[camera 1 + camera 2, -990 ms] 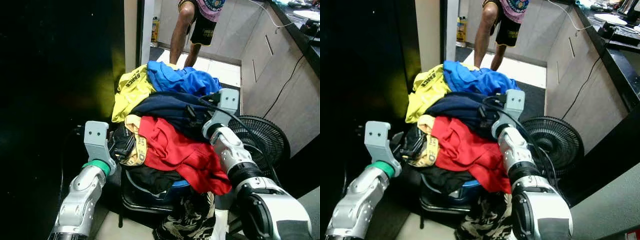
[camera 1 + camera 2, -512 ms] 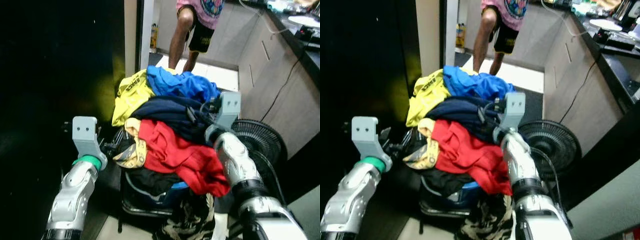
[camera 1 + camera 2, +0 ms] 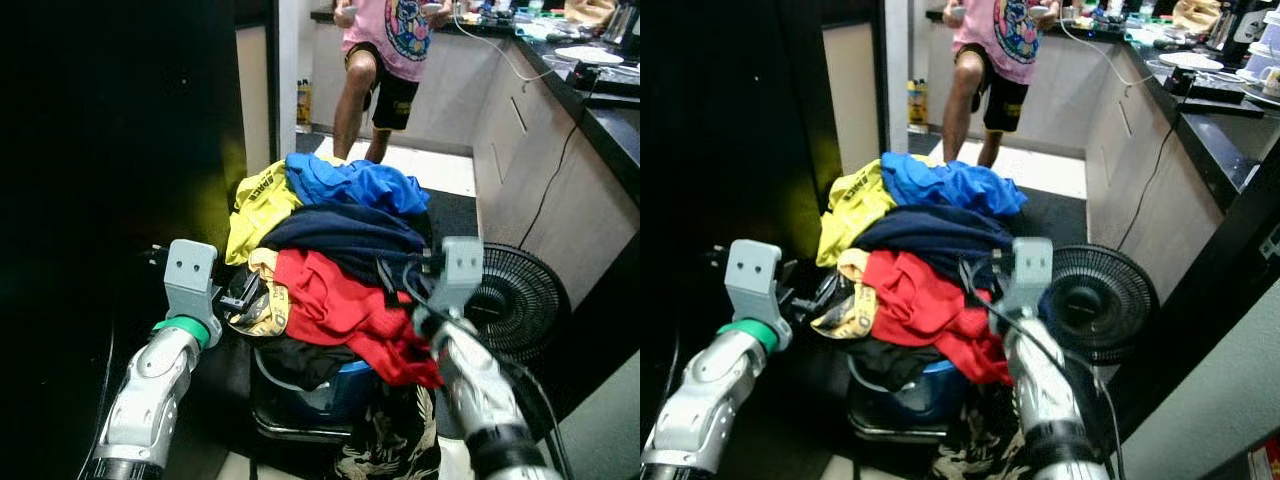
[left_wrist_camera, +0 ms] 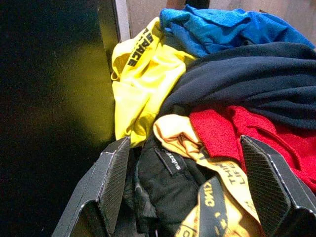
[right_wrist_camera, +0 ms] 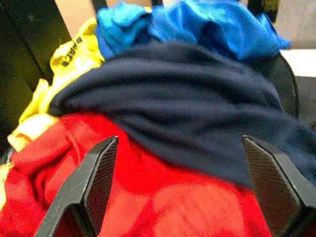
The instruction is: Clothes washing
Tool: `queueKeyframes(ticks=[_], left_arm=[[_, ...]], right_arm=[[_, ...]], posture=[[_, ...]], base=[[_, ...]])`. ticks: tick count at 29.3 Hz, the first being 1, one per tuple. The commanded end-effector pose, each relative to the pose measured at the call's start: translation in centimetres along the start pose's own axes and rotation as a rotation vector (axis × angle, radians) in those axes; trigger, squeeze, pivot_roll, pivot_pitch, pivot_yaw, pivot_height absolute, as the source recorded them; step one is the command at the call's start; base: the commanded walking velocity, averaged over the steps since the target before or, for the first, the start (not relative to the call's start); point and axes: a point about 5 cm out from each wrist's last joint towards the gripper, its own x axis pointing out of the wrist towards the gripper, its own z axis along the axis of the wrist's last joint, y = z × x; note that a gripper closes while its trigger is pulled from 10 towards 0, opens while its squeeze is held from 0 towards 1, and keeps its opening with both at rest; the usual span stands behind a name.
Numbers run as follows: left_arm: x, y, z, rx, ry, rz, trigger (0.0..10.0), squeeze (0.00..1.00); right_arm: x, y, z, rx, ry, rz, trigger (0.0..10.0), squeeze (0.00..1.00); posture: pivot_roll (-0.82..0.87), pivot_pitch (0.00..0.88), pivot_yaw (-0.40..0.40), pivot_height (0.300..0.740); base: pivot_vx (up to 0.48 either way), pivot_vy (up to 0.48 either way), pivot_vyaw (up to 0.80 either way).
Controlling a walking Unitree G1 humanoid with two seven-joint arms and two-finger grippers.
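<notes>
Between my left gripper's [image 4: 182, 197] wide-spread fingers [image 4: 111, 180] sits the black and yellow edge of the clothes pile [image 3: 335, 270]. My right gripper [image 5: 177, 192] is splayed open too, nothing held, red and navy cloth right ahead.

A home kitchen: dark counter [image 3: 610, 110], cabinets [image 3: 545, 170], standing fan [image 3: 520, 300].

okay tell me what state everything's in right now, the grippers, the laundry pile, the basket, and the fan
left gripper: open, at the pile's left side.
right gripper: open, over the red garment.
laundry pile: heaped, crumpled, overflowing.
blue basket: overfull, mostly buried.
fan: on the floor, beside the basket.
</notes>
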Motion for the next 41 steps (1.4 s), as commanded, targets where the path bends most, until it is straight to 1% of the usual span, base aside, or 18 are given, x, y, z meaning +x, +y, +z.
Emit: queueKeyframes(ticks=[1,6,8,12,14,20,26,35,36,38,41], left_arm=[[-0.3,-0.1,-0.5,-0.008,0.016,-0.018,10.0,0.00],[-0.6,-0.4,-0.6,-0.016,0.018,-0.037,10.0,0.00],[-0.6,-0.4,-0.6,-0.016,0.018,-0.037,10.0,0.00],[-0.4,-0.3,-0.4,-0.017,0.006,-0.033,10.0,0.00],[-0.2,-0.2,-0.1,-0.014,-0.014,-0.005,10.0,0.00],[-0.4,-0.4,0.1,-0.054,-0.039,0.031,10.0,0.00],[-0.5,-0.3,0.2,-0.079,-0.048,0.040,10.0,0.00],[-0.6,-0.5,0.7,-0.064,-0.068,0.047,10.0,0.00],[-0.7,-0.5,0.8,-0.052,-0.075,0.058,10.0,0.00],[-0.7,-0.6,0.8,-0.053,-0.080,0.076,10.0,0.00],[-0.7,-0.6,0.7,-0.057,-0.078,0.088,10.0,0.00]], right_arm=[[-0.6,-0.1,-0.1,-0.008,-0.001,-0.018,10.0,0.00],[-1.4,0.1,-0.3,0.007,0.012,-0.034,10.0,0.00],[-1.4,0.1,-0.3,0.007,0.012,-0.034,10.0,0.00],[-1.3,0.5,-0.3,0.016,0.010,-0.030,10.0,0.00],[-1.1,0.6,-0.2,0.021,0.012,-0.031,10.0,0.00],[-1.0,1.0,0.5,0.015,0.008,-0.008,10.0,0.00],[-0.9,1.1,0.9,0.016,0.006,0.002,10.0,0.00],[-0.7,1.5,1.1,0.017,0.005,0.031,10.0,0.00],[-0.6,1.7,1.2,0.024,0.003,0.046,10.0,0.00],[-0.4,2.0,1.4,0.032,0.002,0.067,10.0,0.00],[-0.3,2.2,1.6,0.020,0.004,0.078,10.0,0.00]], posture=[[0.03,0.000,0.078,0.740],[0.03,0.000,0.088,0.740],[0.03,0.000,0.088,0.740],[0.03,0.000,0.080,0.740],[0.02,0.000,0.069,0.740],[0.02,0.000,0.053,0.740],[0.02,0.000,0.036,0.740],[0.03,0.000,0.018,0.740],[0.03,0.000,0.015,0.740],[0.03,0.000,0.013,0.740],[0.03,0.000,0.008,0.740]], base=[[0.000,0.000,0.00],[0.000,0.000,0.00],[0.000,0.000,0.00],[0.000,0.000,0.00],[0.000,0.000,0.00],[0.000,0.000,-0.76],[0.000,0.000,0.00],[0.000,0.000,0.00],[0.000,0.000,0.00],[0.000,0.000,0.00],[0.000,0.000,0.00]])
